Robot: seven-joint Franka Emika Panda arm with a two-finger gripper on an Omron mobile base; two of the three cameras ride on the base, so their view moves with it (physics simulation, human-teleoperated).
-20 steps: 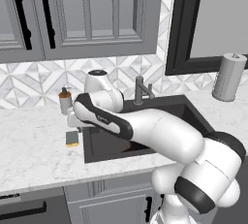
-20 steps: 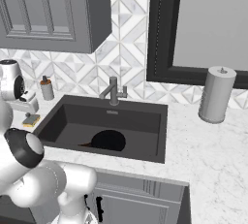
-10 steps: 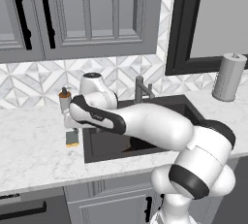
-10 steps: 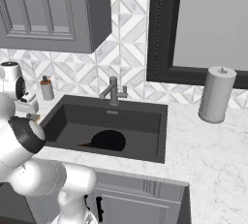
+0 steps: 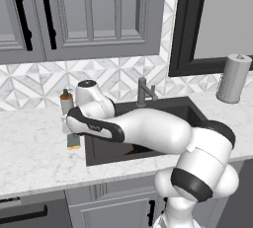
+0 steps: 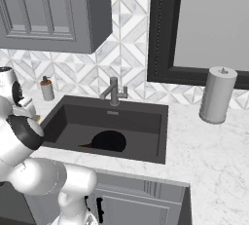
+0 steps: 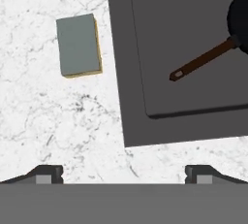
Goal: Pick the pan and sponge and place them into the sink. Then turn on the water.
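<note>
Going after the sponge (image 7: 78,45) now, I judge, since the pan (image 6: 109,140) already lies in the sink (image 7: 193,106). My gripper (image 7: 124,175) hangs over the counter (image 7: 58,126) with its jaws spread wide and nothing between them. Nearest is bare marble; farther out, the sponge lies at about eleven o'clock, grey-green face up, just beside the sink's rim. Next I must shift toward eleven o'clock, centre over it, then descend.
</note>
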